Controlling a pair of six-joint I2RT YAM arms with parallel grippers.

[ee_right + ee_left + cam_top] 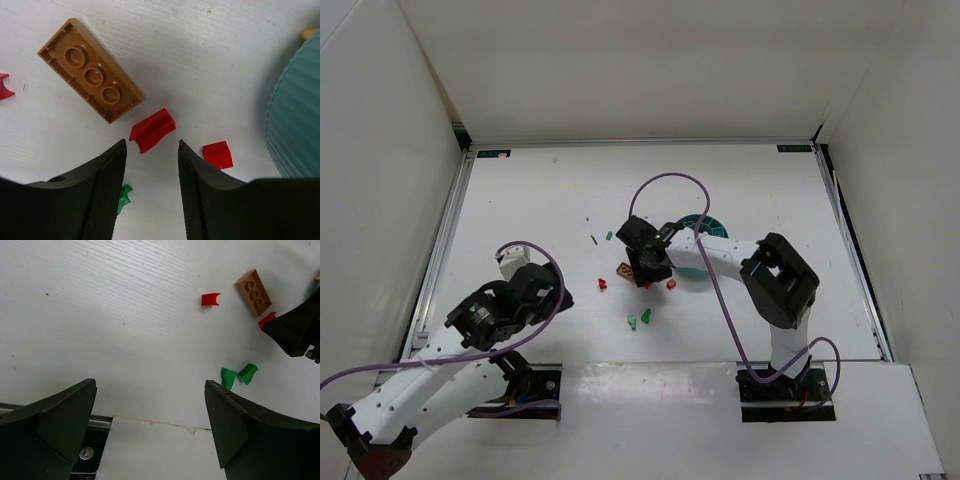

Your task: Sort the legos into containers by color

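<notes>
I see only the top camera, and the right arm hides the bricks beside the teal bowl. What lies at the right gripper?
Observer: A red curved brick lies on the table at the tips of the right gripper. The jaws stand open, with a gap on each side of it.
Operator: Does the brown brick touch it?
Observer: No. The brown brick, which shows three circles in a row, lies apart from it, with a narrow strip of table between them.
Operator: And the left gripper, does it hold anything?
Observer: Nothing. The left gripper is wide open above bare table.
</notes>
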